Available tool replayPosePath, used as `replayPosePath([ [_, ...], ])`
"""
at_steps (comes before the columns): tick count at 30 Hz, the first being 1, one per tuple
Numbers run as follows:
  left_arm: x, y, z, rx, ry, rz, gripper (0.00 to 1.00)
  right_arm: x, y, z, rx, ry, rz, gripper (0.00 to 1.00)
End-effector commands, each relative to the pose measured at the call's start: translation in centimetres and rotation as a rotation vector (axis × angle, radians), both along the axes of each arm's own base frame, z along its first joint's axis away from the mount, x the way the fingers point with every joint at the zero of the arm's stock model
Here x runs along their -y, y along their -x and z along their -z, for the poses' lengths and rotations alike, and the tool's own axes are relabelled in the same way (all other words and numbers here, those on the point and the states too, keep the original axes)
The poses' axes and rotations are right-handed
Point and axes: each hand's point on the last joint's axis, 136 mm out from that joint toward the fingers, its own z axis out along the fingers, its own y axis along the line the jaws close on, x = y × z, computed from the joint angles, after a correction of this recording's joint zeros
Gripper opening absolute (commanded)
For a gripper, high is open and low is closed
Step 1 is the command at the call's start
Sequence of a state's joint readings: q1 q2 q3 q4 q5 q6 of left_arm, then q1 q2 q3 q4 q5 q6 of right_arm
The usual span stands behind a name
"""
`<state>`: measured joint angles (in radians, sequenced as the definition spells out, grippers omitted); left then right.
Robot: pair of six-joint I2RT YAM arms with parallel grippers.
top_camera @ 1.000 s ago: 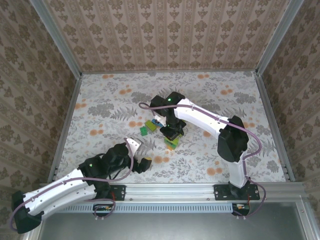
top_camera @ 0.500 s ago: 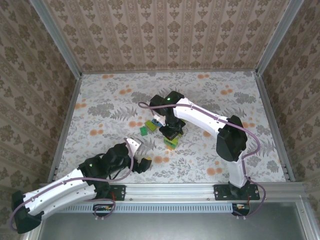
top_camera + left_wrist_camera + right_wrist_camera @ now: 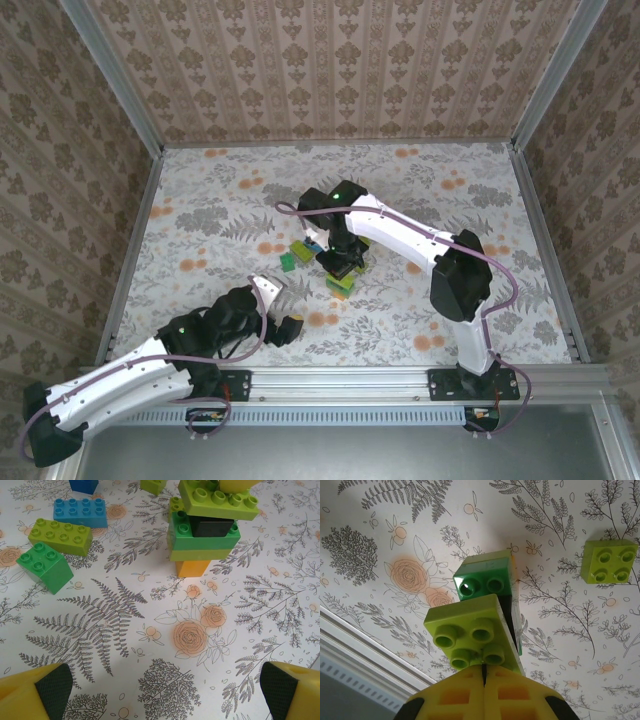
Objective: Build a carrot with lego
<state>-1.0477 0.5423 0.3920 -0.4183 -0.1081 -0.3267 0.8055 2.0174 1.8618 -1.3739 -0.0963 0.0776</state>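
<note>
Right wrist view: the right hand (image 3: pixel 483 674) has its fingers pressed together, tips resting on the lime top brick (image 3: pixel 470 630) of the carrot (image 3: pixel 487 580), which stands mid-worktop (image 3: pixel 220 220), orange tip down. Loose lego (image 3: pixel 60 535) lies just beside it. Nearer the bases, the left hand (image 3: pixel 160 690) hangs spread wide above the worktop.

carrot (image 3: pixel 205 542): upright on the bench (image 3: pixel 150 645), near its middle
lego (image 3: pixel 60 536): loose on bench, left of and behind carrot
</note>
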Motion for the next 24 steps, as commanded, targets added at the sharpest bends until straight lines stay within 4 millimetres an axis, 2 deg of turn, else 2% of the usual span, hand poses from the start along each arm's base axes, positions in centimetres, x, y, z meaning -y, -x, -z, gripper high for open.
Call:
replayPosePath([
  [1, 0.2, 0.1, -0.1, 0.019, -0.003, 0.019, 1.0, -0.2, 0.2, 1.0, -0.041, 0.021, -0.007, 0.0],
  [10, 0.2, 0.1, 0.0, 0.017, -0.002, 0.022, 1.0, 0.5, -0.1, 1.8, -0.053, 0.096, -0.009, 0.0],
  [24, 0.3, 0.2, -0.1, 0.021, 0.003, 0.027, 1.0, -0.8, -0.6, 0.2, -0.059, 0.059, -0.007, 0.0],
])
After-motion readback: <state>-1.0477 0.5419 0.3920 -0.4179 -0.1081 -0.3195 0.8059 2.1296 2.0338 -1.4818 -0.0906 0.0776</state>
